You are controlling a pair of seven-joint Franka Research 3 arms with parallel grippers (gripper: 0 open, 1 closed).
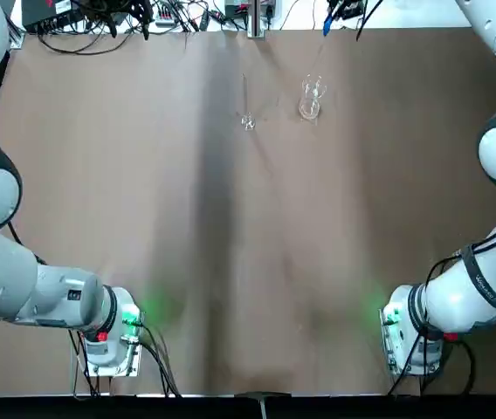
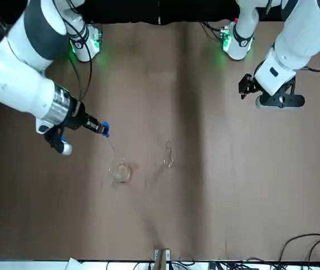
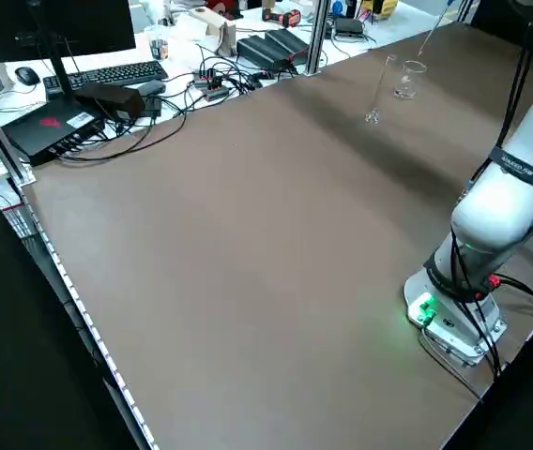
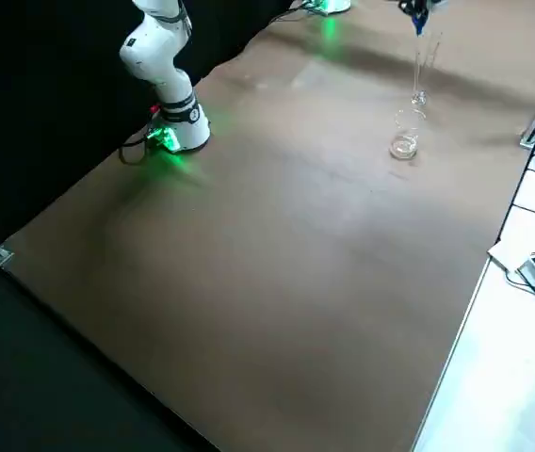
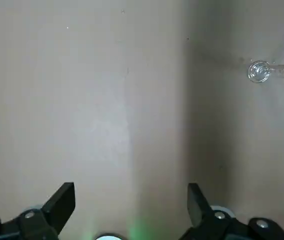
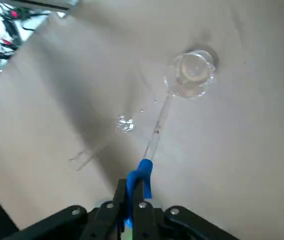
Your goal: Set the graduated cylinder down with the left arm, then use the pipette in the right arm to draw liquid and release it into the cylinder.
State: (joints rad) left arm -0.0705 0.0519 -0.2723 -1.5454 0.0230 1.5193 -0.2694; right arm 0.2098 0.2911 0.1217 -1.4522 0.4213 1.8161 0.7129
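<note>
Clear glass, slim and tall: graduated cylinder (image 3: 377,89), one, standing upright on the brown bench (image 1: 126,183). Top view: upper middle of the frame. Front view: just right of centre. Foot resting on the bench, no gripper touching it.

Clear glass, squat and wide: beaker (image 3: 410,81), one, upright on the bench near the cylinder. Top view: upper part of the frame, right of the cylinder.

Clear tube with bright blue bulb: pipette (image 6: 158,127), one, held aslant with its lower end reaching down to the beaker in the right wrist view. Whether the tip is inside the glass, cannot tell.

Black-fingered, right arm: right end effector (image 6: 132,192), nearly closed, its fingers gripping the blue bulb (image 6: 143,172). Front view: left of centre, above the bench, near the beaker.

Black-fingered, left arm: left end effector (image 5: 132,192), spread wide, nothing held between the fingers. Front view: upper right of the frame, well apart from the cylinder.

Black, assorted: cables and electronics (image 3: 229,80), along the far edge; left side view, upper portion of the frame. Also a keyboard (image 3: 112,77), upper left.
</note>
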